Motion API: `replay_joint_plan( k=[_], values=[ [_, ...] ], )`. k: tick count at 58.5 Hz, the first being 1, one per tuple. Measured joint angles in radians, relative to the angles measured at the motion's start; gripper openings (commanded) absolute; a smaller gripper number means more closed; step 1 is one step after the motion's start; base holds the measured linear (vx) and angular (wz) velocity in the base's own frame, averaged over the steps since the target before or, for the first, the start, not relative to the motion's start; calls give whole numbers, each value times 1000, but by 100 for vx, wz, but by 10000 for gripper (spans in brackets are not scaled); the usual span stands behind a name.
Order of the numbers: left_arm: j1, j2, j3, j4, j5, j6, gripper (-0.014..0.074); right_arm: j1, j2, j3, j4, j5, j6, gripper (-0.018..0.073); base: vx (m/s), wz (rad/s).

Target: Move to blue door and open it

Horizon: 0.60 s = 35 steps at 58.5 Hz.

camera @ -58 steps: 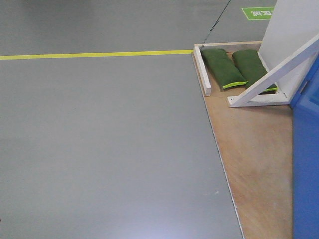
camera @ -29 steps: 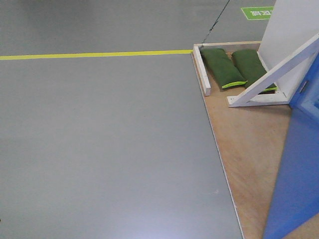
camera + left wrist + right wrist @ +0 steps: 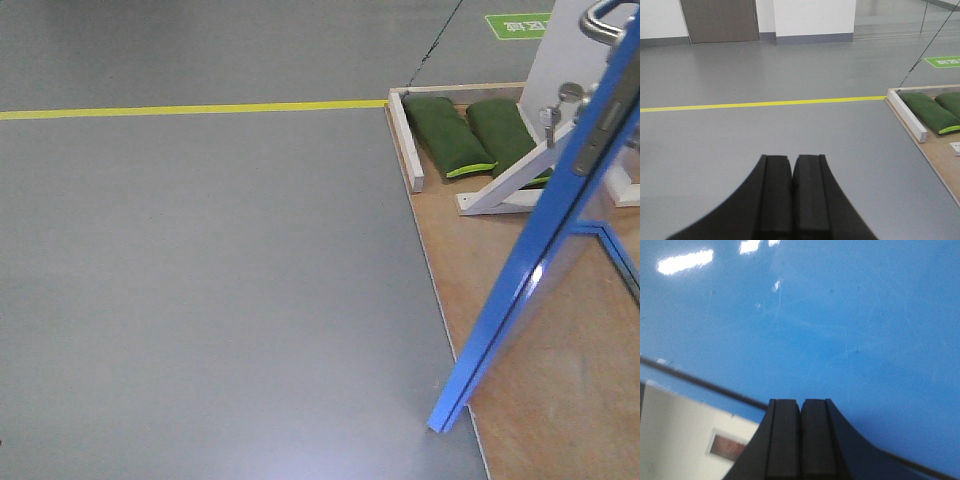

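Observation:
The blue door stands swung open in the front view. I see it nearly edge-on, slanting from the plywood's edge at the bottom up to the top right. Its silver lever handle and round thumb-turn lock show near the top right. In the right wrist view the glossy blue door panel fills most of the frame, close in front of my right gripper, which is shut and empty. My left gripper is shut and empty, pointing over bare grey floor.
A plywood base carries two green sandbags, a white wooden brace and a white panel. A yellow floor line crosses the grey floor. A green floor marking lies far right.
The door has swung leftward across the front view, from a blue panel at the right edge to a slanted, nearly edge-on leaf. Its handle and lock have come into view.

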Motion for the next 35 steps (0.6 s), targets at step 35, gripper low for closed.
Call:
replay_joint_plan(
  k=[35],
  values=[
    [0,0,0,0,0,0,73,201,198,-2,31,-425,-2,12,0,0]
  ],
)
